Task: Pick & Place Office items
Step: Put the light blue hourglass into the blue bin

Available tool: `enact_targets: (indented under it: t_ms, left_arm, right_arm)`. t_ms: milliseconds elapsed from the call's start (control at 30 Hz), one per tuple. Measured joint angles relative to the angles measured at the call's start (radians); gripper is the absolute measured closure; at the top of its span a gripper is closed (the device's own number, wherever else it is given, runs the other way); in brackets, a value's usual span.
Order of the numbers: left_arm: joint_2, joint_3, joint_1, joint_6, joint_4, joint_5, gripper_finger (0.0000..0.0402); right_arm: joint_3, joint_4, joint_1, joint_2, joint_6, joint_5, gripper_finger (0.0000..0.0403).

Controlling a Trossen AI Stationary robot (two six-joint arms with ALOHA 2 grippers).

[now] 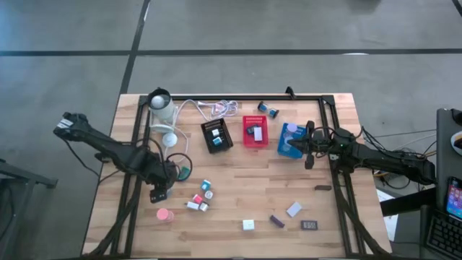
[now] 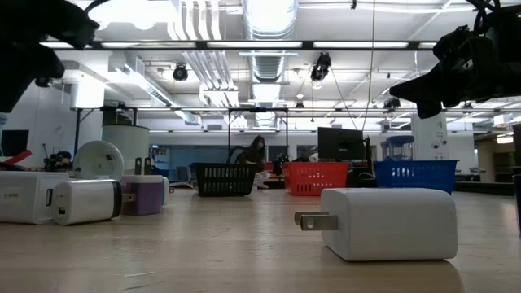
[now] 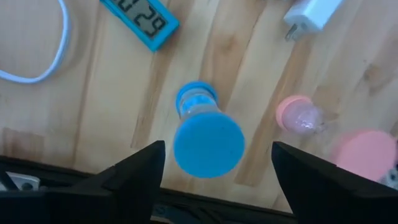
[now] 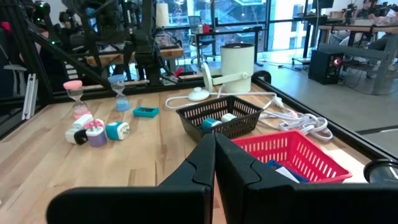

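Directly beneath the left gripper (image 3: 211, 171), whose two dark fingers (image 3: 134, 174) are spread wide and hold nothing, a small blue hourglass (image 3: 205, 130) stands upright on the pale wooden table (image 3: 249, 81). Just beside it stand a pink hourglass (image 3: 298, 115), a white plug-in charger (image 3: 311, 12) and a teal digital clock (image 3: 143, 18). From above, the left arm reaches in from the table's left edge, bent toward the centre. Farther across, the right arm stretches in level from the right side, and the right gripper (image 4: 214, 155), fingers pressed together and empty, hovers over the blue mesh tray (image 1: 291, 141). Beside that tray sit the red mesh tray (image 1: 254, 132) and black mesh tray (image 1: 216, 136), each holding small items.
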Motion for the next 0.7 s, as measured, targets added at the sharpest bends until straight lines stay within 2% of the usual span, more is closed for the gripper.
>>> enact_targets:
  t_ms: [300, 700]
  left_arm:
    - [0.000, -0.074, -0.001, -0.010, 0.098, 0.022, 0.0106]
    - [0.000, -0.131, -0.003, -0.018, 0.125, 0.038, 0.0106]
  right_arm:
    - [0.000, 0.002, 0.000, 0.000, 0.000, 0.000, 0.0394]
    - [0.000, 0.002, 0.000, 0.000, 0.000, 0.000, 0.0394]
